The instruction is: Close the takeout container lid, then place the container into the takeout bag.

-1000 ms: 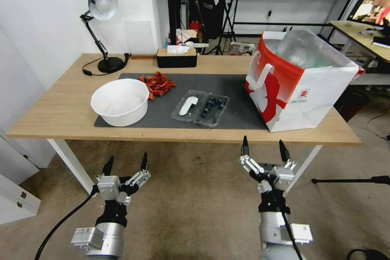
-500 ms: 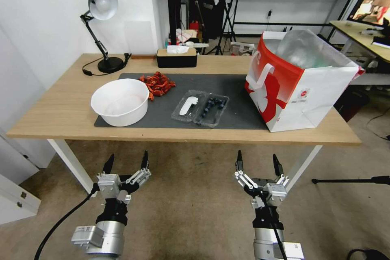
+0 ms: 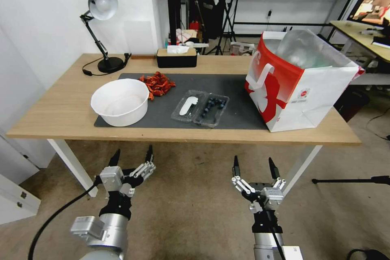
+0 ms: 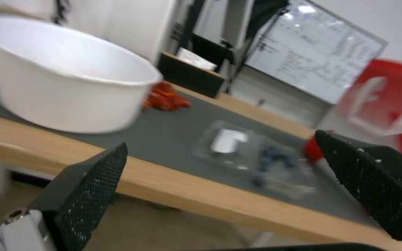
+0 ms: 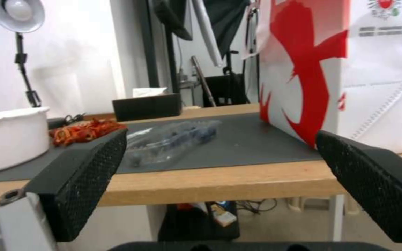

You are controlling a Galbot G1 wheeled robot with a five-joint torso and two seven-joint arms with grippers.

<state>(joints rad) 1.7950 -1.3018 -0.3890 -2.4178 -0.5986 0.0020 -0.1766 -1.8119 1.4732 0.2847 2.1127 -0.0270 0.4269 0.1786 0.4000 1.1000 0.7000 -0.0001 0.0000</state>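
Desk-wise, the container [image 3: 200,108] lies flat open on the mat [image 3: 239,85], long axis 10-to-4, at 12 o'clock between both wide-open grippers, left gripper [image 3: 132,157] and right gripper [image 3: 252,165] about equally near.

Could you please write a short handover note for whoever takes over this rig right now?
Left gripper: open, empty, above table height in front of the table's near edge, on the robot's left.
Right gripper: open, empty, also in front of the table edge, on the right.
Takeout container: lies open on the dark mat, blueberries in one half; the lid with its white label is folded flat beside it.
Takeout bag: stands upright and open at the table's right end.
Done: nothing yet.
Left: close the lid, then put the container into the bag.
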